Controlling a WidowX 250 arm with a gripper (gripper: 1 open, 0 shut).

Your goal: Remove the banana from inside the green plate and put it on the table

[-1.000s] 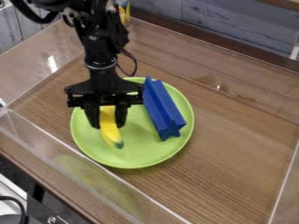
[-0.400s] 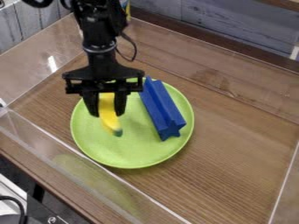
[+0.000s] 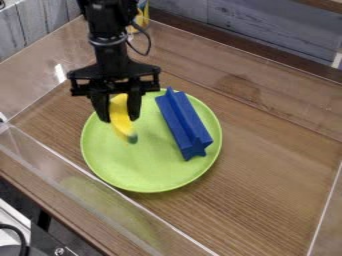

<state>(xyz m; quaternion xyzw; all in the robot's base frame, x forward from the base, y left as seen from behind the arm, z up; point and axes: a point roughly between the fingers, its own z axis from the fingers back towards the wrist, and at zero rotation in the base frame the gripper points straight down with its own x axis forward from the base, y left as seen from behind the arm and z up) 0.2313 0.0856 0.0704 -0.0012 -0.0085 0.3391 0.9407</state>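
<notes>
Arm [image 3: 107, 22]: black, slender, built of stacked rounded segments | Cables: dark leads along its upper part | Wrist: ribbed black cylinder | Gripper [image 3: 120, 100]: black, wide horizontal crossbar with two straight fingers [image 3: 99, 102] descending from it | Finish: matte

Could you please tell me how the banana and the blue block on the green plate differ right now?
The banana is yellow, curved and shorter; the blue block is long and straight. The banana hangs in the shut pincer, while the block lies untouched on the green plate. Both are over the plate.
</notes>
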